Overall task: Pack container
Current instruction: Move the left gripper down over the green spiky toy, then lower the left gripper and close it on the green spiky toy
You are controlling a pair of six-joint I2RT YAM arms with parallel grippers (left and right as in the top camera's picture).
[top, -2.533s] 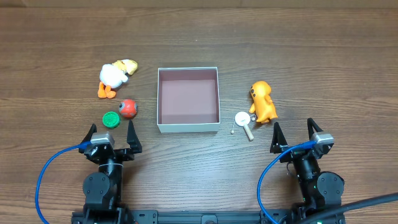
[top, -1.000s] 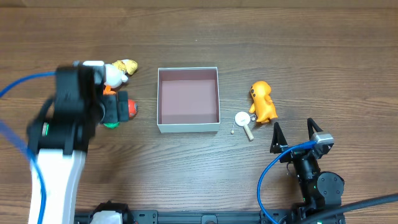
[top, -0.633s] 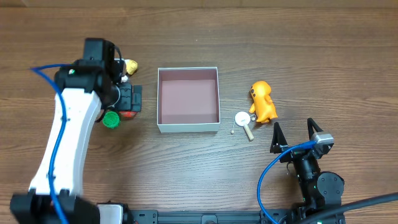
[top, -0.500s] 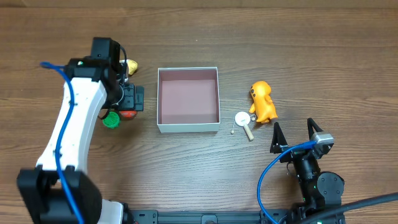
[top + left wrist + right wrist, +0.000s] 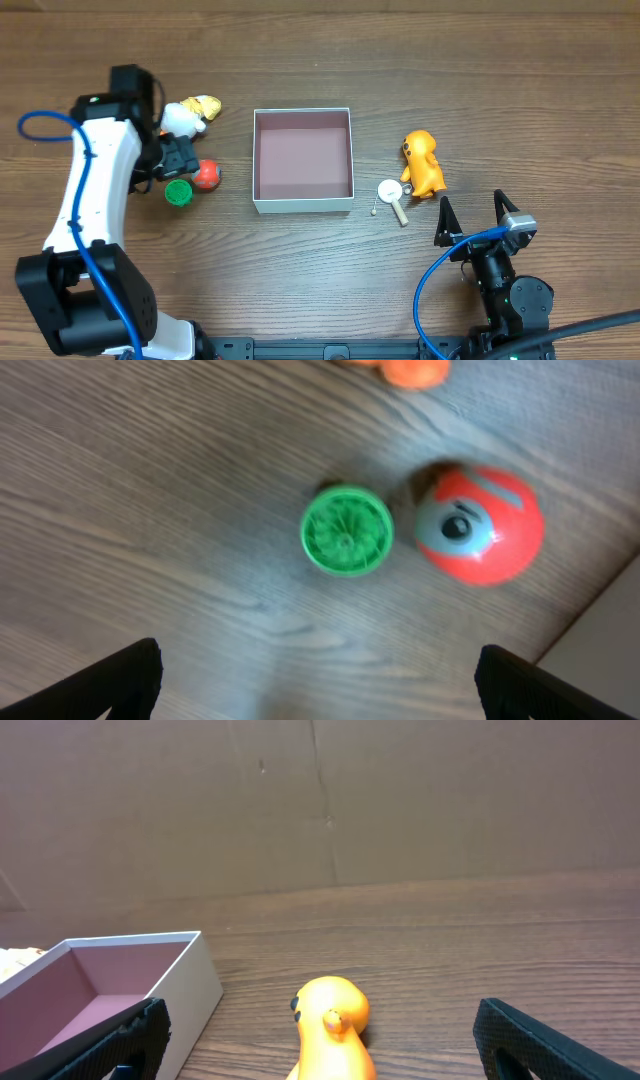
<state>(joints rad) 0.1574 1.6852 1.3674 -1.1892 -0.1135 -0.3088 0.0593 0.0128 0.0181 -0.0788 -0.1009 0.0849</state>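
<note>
Small toys scattered on a brown wood-grain table [image 5: 320, 280]

To one side, a white plush duck with a yellow bill [image 5: 185, 117] lies partly hidden. Near it sit a red-orange plastic ball with a grey face patch and one dark eye [image 5: 478, 525] and a flat, round green plastic disc with radial ribs [image 5: 346, 529], just beside each other but apart. Well away on the other side, a glossy orange plastic animal figure [image 5: 422, 163] has a small white round piece with a short tan stick [image 5: 391, 192] just beside it. A brown cardboard wall [image 5: 320, 800] stands behind the table.
</note>
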